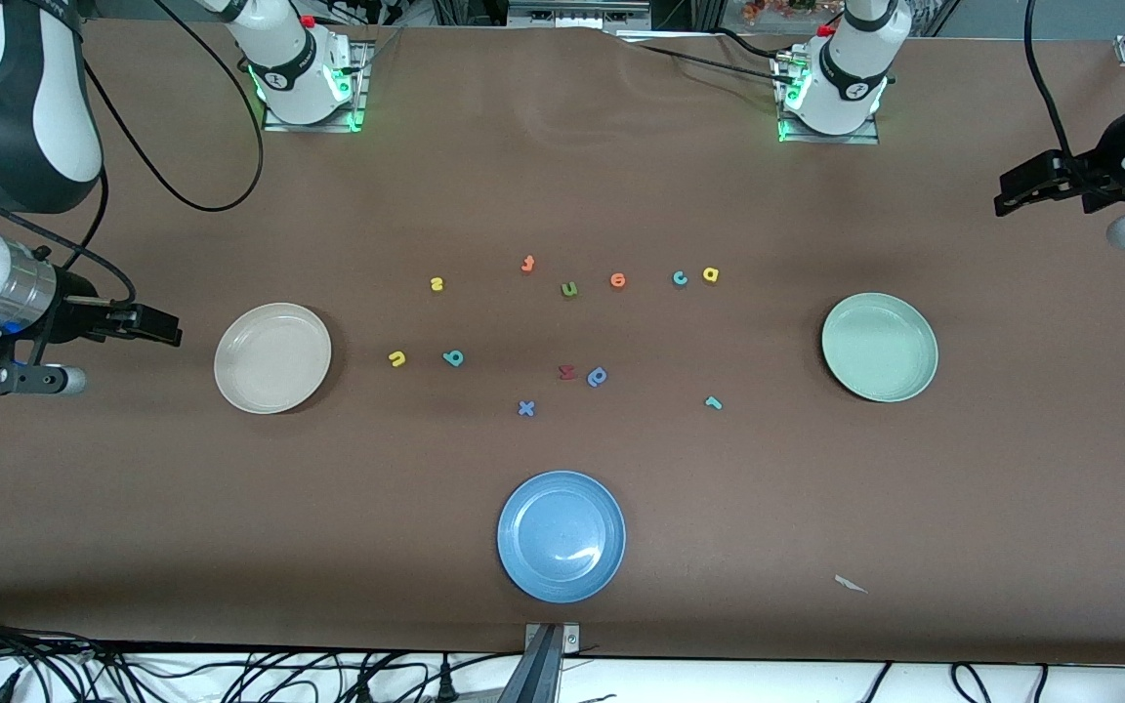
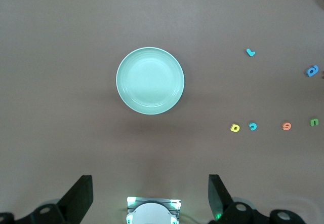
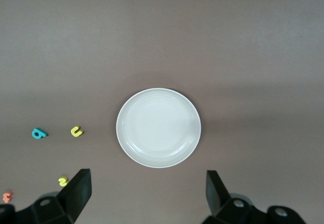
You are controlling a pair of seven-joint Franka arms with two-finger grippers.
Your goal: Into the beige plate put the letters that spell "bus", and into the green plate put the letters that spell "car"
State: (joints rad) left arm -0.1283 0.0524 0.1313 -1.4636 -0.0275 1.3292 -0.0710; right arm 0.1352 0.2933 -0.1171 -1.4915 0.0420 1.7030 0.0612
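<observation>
The beige plate (image 1: 272, 357) (image 3: 158, 127) lies empty toward the right arm's end of the table. Beside it lie the yellow "u" (image 1: 397, 359) (image 3: 76, 131), teal "b" (image 1: 453, 358) (image 3: 38, 133) and yellow "s" (image 1: 437, 284) (image 3: 62, 181). The green plate (image 1: 879, 347) (image 2: 150, 80) lies empty toward the left arm's end. Near it lie the teal "c" (image 1: 680, 278) (image 2: 252, 126), yellow "a" (image 1: 710, 274) (image 2: 235, 127) and teal "r" (image 1: 714, 401) (image 2: 250, 52). My right gripper (image 1: 167, 330) (image 3: 148, 193) and left gripper (image 1: 1007, 200) (image 2: 150, 196) hover open and empty over the table's ends.
A blue plate (image 1: 562, 536) sits nearest the front camera. Between the two plates lie other letters: an orange "f" (image 1: 527, 264), a green "u" (image 1: 569, 289), an orange round letter (image 1: 618, 281), a red "m" (image 1: 567, 371), a blue "p" (image 1: 598, 377) and a blue "x" (image 1: 525, 408).
</observation>
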